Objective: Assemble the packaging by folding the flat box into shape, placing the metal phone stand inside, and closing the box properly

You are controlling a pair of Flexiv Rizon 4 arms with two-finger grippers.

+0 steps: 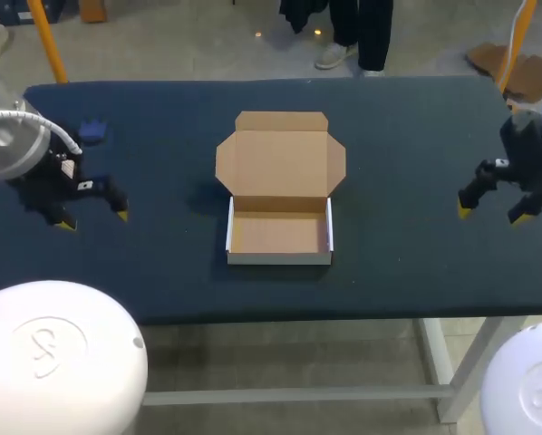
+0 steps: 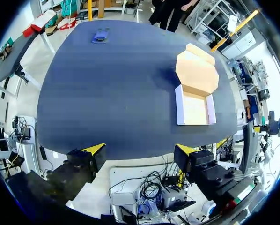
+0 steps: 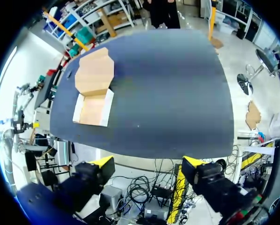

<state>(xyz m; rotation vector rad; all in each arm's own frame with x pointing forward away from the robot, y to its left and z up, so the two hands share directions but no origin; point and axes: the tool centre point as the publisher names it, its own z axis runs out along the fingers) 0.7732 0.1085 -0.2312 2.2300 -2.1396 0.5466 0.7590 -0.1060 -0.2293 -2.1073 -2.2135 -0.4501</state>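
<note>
The cardboard box (image 1: 280,186) lies in the middle of the table, its shallow tray folded up with white outer walls and its brown lid lying open flat behind it. The tray is empty inside. A small blue phone stand (image 1: 91,132) rests near the table's far left, just behind my left arm. My left gripper (image 1: 91,217) hovers open at the left, well apart from the box (image 2: 195,89) and the stand (image 2: 101,35). At the right, my right gripper (image 1: 492,214) hangs open, with the box (image 3: 94,89) off to its left. Neither gripper (image 2: 140,150) (image 3: 147,163) has anything between its fingers.
The dark blue table (image 1: 416,136) carries only the box and the stand. Its front edge runs just below the box tray.
</note>
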